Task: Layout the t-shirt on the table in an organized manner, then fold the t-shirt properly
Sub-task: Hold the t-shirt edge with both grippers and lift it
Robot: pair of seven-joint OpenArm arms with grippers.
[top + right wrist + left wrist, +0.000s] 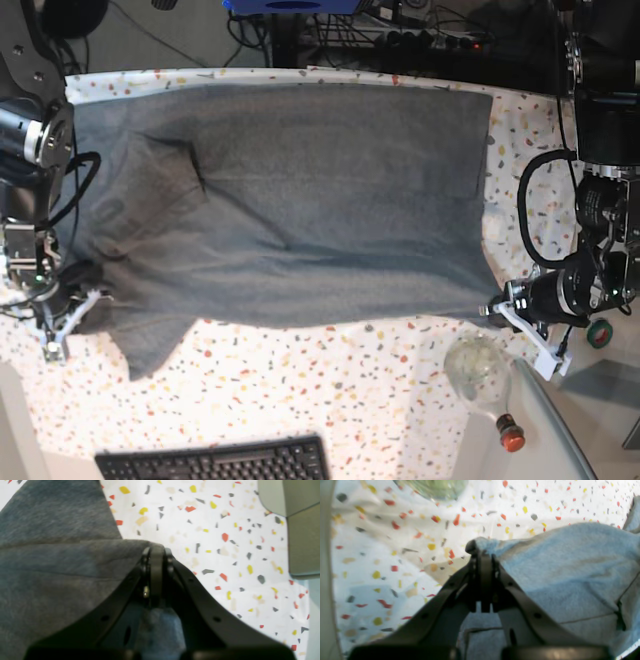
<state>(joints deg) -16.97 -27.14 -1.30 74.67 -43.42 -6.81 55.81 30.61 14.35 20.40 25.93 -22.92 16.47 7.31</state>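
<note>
Speckled white cloth covers one bench (300,400). One grey t-shirt (300,200) lies spread flat across its far half, a sleeve trailing toward the near edge. Two hands work it: the left hand (480,551) is clamped on one fabric corner, the right hand (156,550) on another. One black keyboard (215,462) and one glass bottle (482,378) sit near the front.

There was one t-shirt (300,200) on one table (330,400) — plus two robot arms, one keyboard (215,462) and one glass bottle (482,378) with a red cap.
</note>
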